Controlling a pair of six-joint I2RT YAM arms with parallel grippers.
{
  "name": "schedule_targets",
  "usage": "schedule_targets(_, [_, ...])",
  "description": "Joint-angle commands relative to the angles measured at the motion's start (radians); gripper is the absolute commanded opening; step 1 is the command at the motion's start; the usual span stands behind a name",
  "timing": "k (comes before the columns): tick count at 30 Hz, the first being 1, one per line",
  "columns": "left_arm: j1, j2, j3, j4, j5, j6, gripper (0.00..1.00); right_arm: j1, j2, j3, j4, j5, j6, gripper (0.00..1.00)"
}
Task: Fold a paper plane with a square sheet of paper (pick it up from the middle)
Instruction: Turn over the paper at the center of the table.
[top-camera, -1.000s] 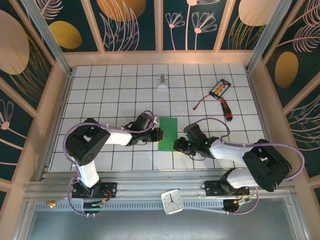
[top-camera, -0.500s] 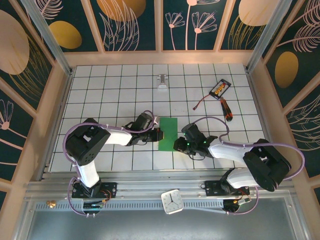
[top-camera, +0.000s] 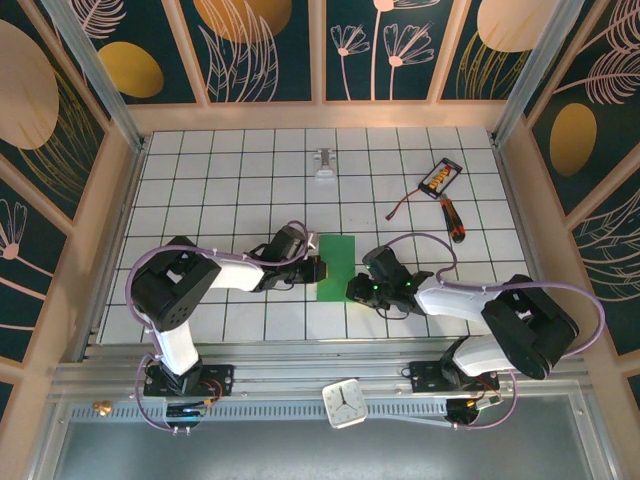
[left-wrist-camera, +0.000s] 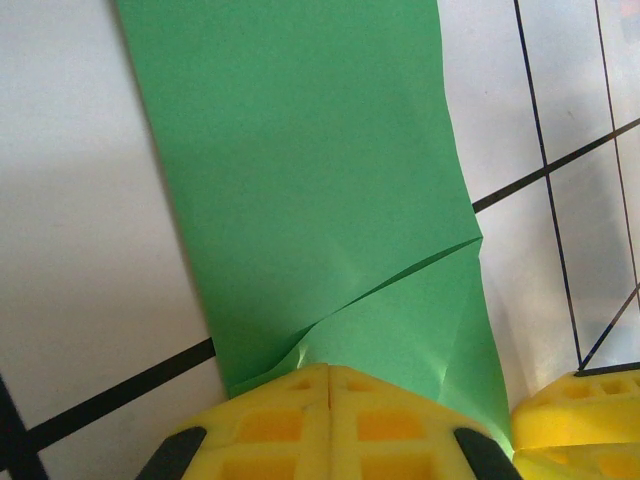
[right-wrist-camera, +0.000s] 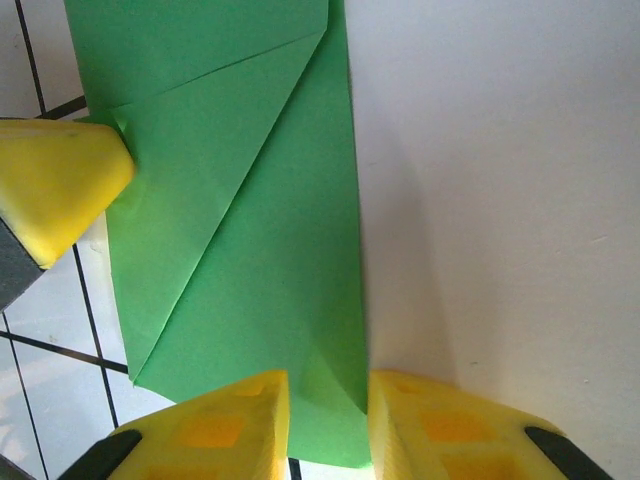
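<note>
Barely anything new on the surface (top-camera: 200, 200) over the last second. Same outline and same spot for the square sheet of paper (top-camera: 336, 266) across the overhead pictures: about midway between the left and right edges, somewhat closer to the near edge. Only a slight shift of the right arm (top-camera: 450, 298), rear joint slid a touch leftward. With it, a small nudge of the right end effector (top-camera: 353, 290) along the sheet's right side, by its near corner. No visible shift of the left arm (top-camera: 235, 272) or of the left end effector (top-camera: 320, 268), parked at the sheet's left side.

Already folded to a narrow strip, with a diagonal crease (right-wrist-camera: 240, 190) across the top layer. Nothing pointed like a dart yet, so judged early in the folding.

Left end effector: closed, pads (left-wrist-camera: 270, 420) together with no gap, bearing on the sheet's edge at a small raised pucker (left-wrist-camera: 300, 350). Cannot tell whether a layer is nipped between them.

Right end effector: narrowly parted, fingers (right-wrist-camera: 200, 430) straddling the sheet's corner (right-wrist-camera: 345, 440), apparently without clamping it.

Reads as a hold rather than a fold: probably pinning the strip while settling for the next crease. No progress gained in this second, none lost. Worth watching the pucker, likely to skew the next fold if dragged.
</note>
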Motion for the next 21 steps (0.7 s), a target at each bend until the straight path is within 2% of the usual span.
schedule_targets(1, [0.003,0.029,-0.032,-0.094,0.003,0.014,0.00,0.012,0.045,0.011,0.139,-0.064,0.016,0.28])
schedule_targets(21, [0.003,0.024,-0.028,-0.105,0.009,0.013,0.00,-0.050,0.013,-0.078,0.316,-0.131,0.030,0.32])
